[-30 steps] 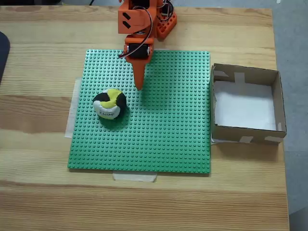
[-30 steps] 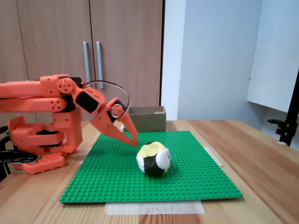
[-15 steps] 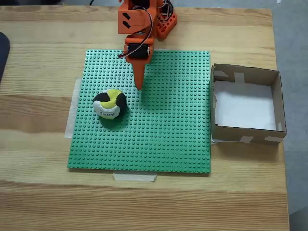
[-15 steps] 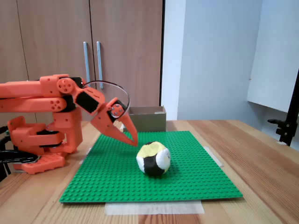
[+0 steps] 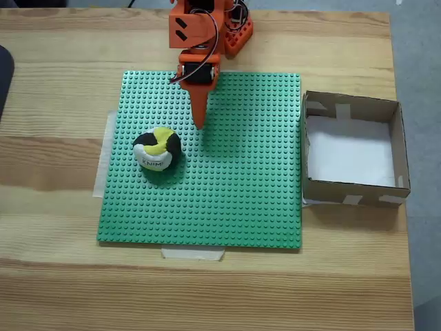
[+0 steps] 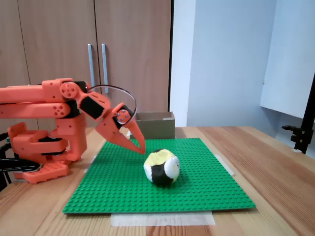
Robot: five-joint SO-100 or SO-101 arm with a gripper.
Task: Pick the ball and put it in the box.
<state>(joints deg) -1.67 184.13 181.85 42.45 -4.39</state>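
Observation:
The ball (image 5: 158, 149), patched yellow, black and white, rests on the green studded baseplate (image 5: 234, 193), left of its middle. It also shows low on the plate in the side-on fixed view (image 6: 161, 167). My orange gripper (image 5: 200, 123) hangs above the plate, up and to the right of the ball, apart from it. Its jaws are shut to a point with nothing between them (image 6: 141, 148). The brown cardboard box (image 5: 396, 148) with a white floor stands off the plate's right edge, and behind the arm (image 6: 156, 125) in the side-on view.
The baseplate is taped to a wooden table (image 5: 62, 89). The arm's orange base (image 6: 42, 147) sits at the plate's far edge. A dark object (image 5: 3, 76) pokes in at the left edge. Cupboard doors (image 6: 59, 44) stand behind.

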